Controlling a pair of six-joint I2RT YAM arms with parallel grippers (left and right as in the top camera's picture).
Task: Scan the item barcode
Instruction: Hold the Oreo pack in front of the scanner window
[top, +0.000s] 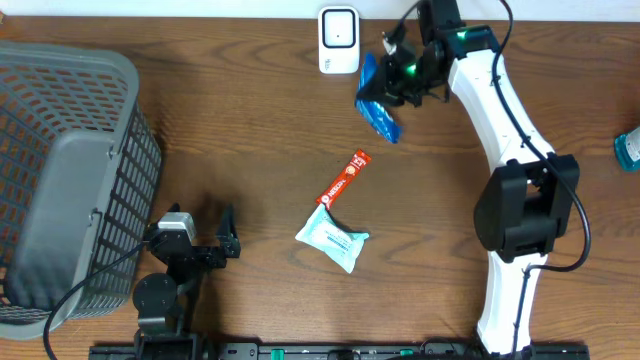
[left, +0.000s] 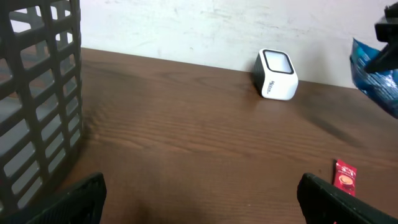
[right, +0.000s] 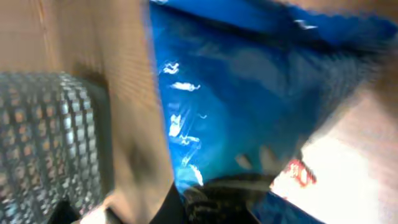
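Over the wooden table (top: 250, 150), the right gripper (top: 397, 85) clamped a blue packet (top: 380, 120) beside the scanner (top: 339, 40), the scan apparently still pending; the left gripper (top: 230, 233) gaped empty.

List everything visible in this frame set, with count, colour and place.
table: one, brown wood, under everything
basket: one, grey, left side
scanner: one, white, far edge, centre
blue packet: one, blue, right of the scanner, held
red sachet: one, red, centre
pouch: one, white and pale teal, next to the sachet, nearer the robot
teal item: one, right edge, cut off
left gripper: black, open, empty
right gripper: black, shut on the blue packet
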